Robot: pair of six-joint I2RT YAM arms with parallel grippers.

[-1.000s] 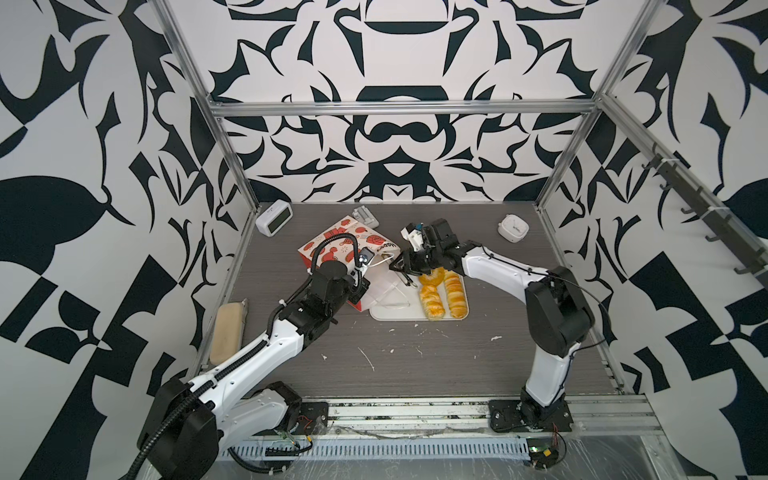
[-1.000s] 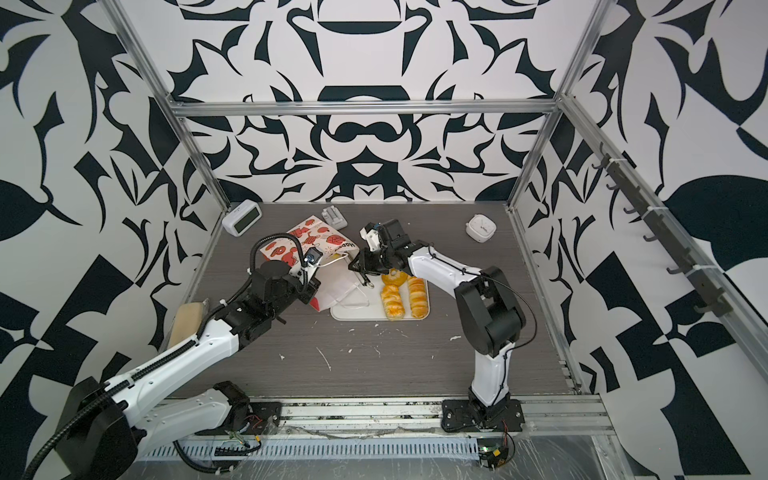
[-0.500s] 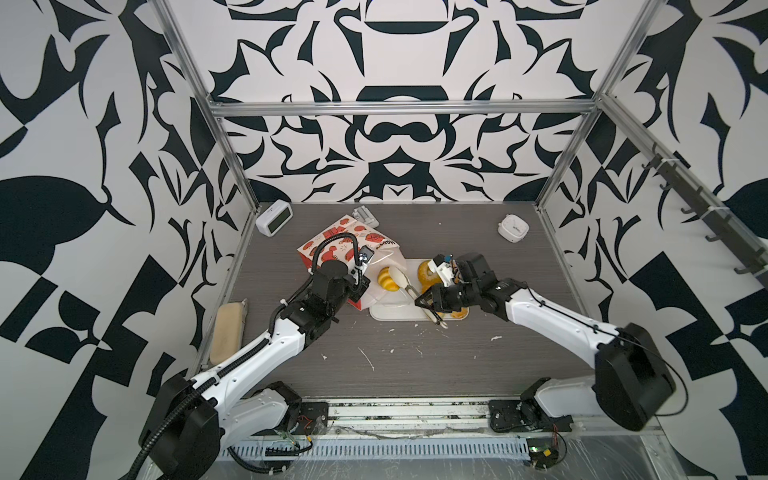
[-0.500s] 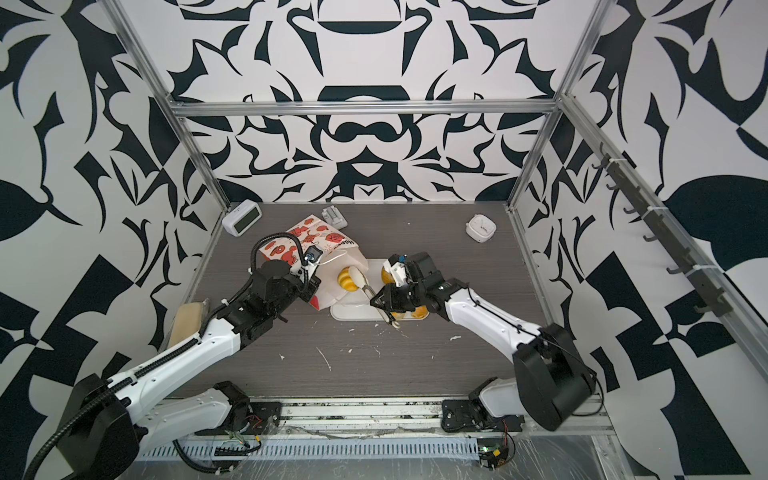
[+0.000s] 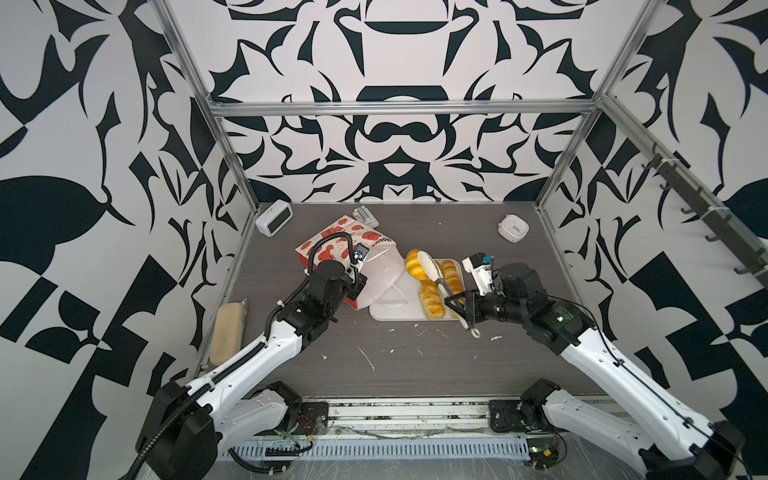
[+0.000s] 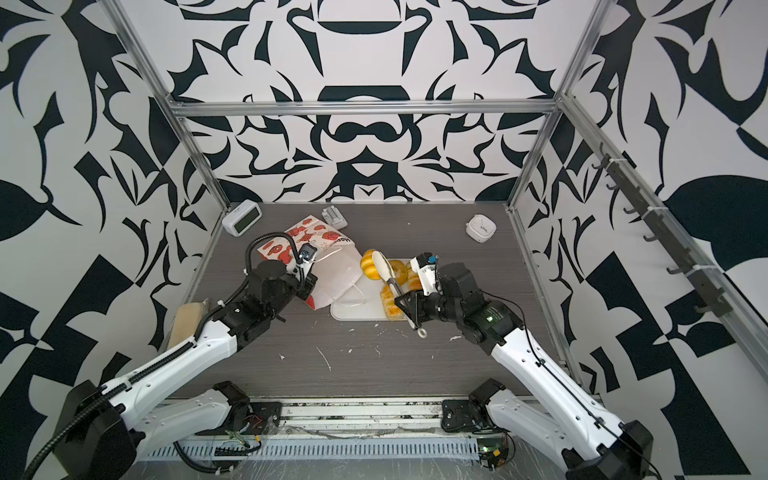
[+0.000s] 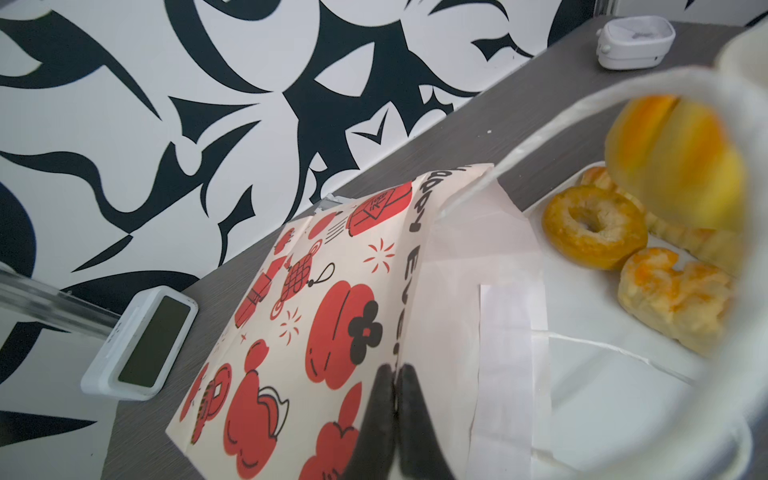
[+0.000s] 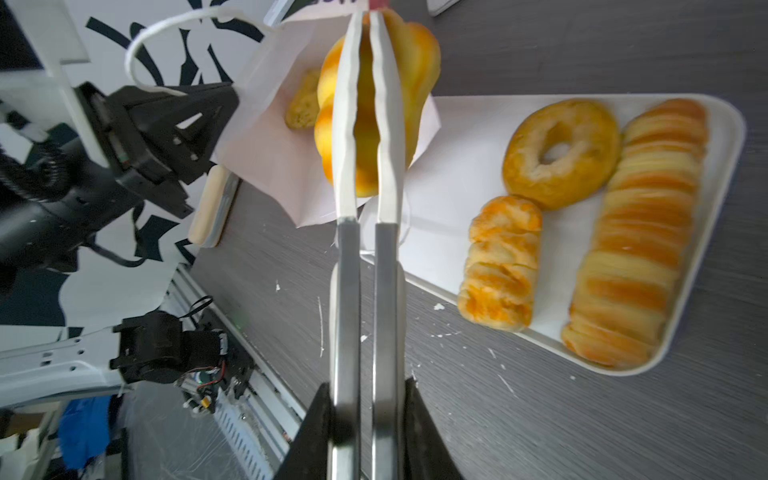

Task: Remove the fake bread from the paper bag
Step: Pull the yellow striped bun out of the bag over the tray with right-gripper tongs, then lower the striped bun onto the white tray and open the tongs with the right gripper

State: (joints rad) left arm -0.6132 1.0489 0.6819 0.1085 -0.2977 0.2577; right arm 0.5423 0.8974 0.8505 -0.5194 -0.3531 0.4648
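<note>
The bun (image 8: 419, 58) hangs in my tongs (image 8: 347, 257) at the bag (image 7: 316, 291) mouth; a croissant (image 8: 301, 104) lies inside. Next, I reckon: swing it into the bag, then ease off. My right gripper (image 5: 457, 301) clamps the tongs, arm lifted; my left gripper (image 7: 395, 374) pinches the bag's edge.

The light is bright and even, and shadows on the tabletop (image 5: 415, 374) are soft and weak. Both top views look sharp. In the left wrist view the round bun (image 7: 673, 162) is smeared by blur, and the cord handle (image 7: 552, 122) near the lens is out of focus.
</note>
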